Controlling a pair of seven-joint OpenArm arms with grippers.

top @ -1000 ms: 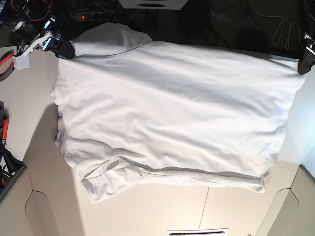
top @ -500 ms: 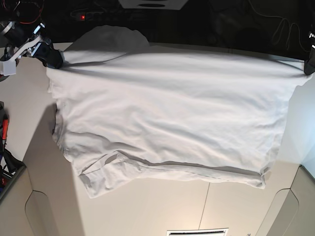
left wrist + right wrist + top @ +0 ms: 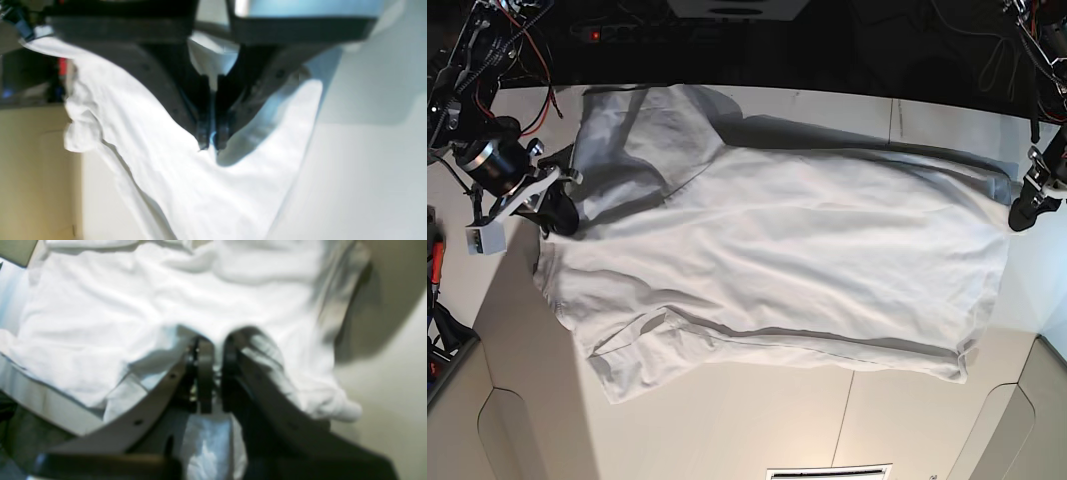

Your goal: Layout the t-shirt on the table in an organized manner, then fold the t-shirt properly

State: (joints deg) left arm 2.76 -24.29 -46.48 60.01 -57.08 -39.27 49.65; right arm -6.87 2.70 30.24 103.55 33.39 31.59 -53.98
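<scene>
- While both arms are bringing the t-shirt (image 3: 777,260) toward the near side from the stretched, lifted pose of a moment ago, the far edge that was hanging back over the dark table edge is now settling onto the table (image 3: 727,430).
- The right gripper (image 3: 559,216) is coming toward the near side; it was up at the far corner of the table, and now it is at the shirt's side edge.
- Its jaws are clamped tight on a fold of white cloth; the right wrist view (image 3: 213,373) is showing fabric pinched between the pads.
- The left gripper (image 3: 1025,210) is dropping from the far corner to the shirt's opposite edge.
- Its fingers are pressed together with a thin pinch of shirt between the tips, clear in the left wrist view (image 3: 211,141).
- The shirt is now spread over the middle of the table, still partly held up between the grippers, one sleeve (image 3: 632,125) folded over at the far side near the right gripper, the other sleeve (image 3: 627,375) at the near side.
- My read: the spread-and-lay step is nearly finishing; cloth is looking less taut than before, so tension is coming off.
- Remaining wrinkles and the doubled-over far sleeve are probably needing a tidy before any folding is starting.
</scene>
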